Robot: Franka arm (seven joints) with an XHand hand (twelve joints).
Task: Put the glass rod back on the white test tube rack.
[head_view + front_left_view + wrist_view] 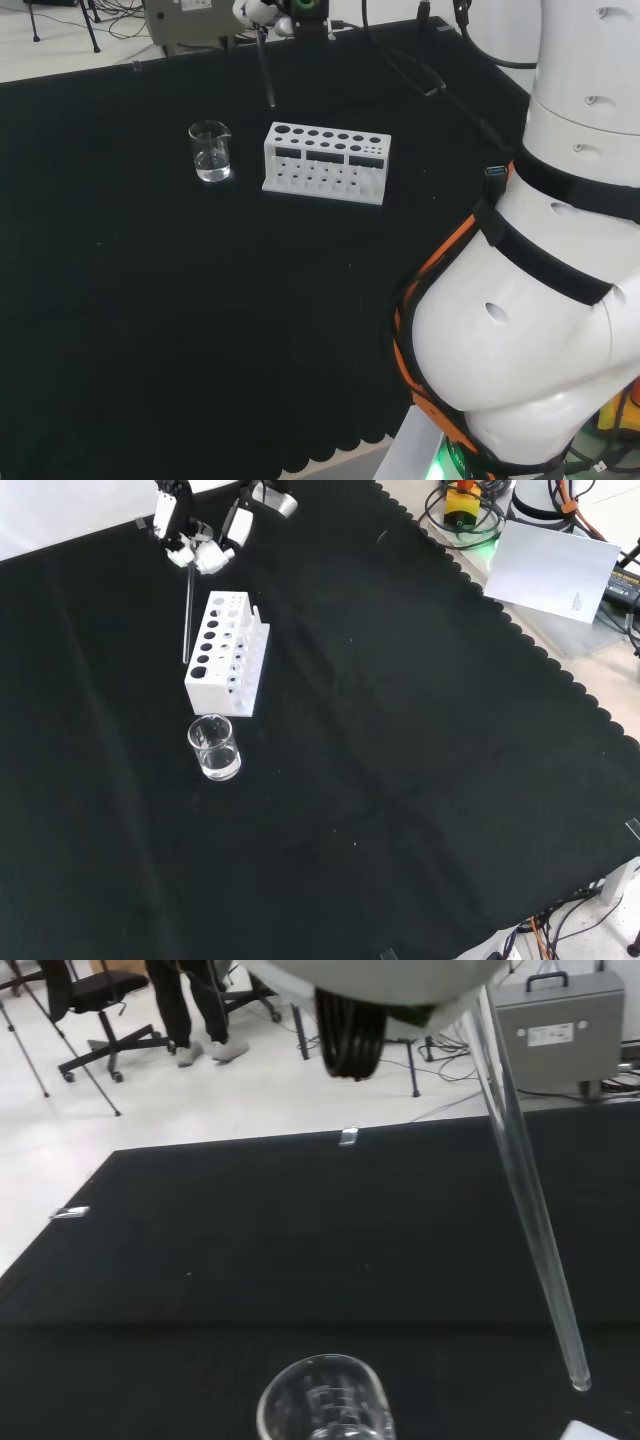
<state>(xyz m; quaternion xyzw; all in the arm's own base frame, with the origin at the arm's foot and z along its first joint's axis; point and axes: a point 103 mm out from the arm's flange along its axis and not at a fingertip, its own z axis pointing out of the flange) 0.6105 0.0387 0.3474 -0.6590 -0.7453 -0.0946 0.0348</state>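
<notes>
In the front view we see the hand (205, 542) at the far edge of the cloth, its fingers curled to pinch the top of the glass rod (187, 615). The rod hangs nearly upright in the air, its lower end just left of the white test tube rack (228, 655). A small beaker (214, 747) stands nearer, just beside the rack. We can read no writing.

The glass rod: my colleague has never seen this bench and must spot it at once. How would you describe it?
Find the white test tube rack on the black cloth. Above its far end in the front view, the hand hangs, fingers curled round the glass rod. The rod is a thin clear stick hanging beside the rack, unlike the squat beaker standing nearby.
</notes>
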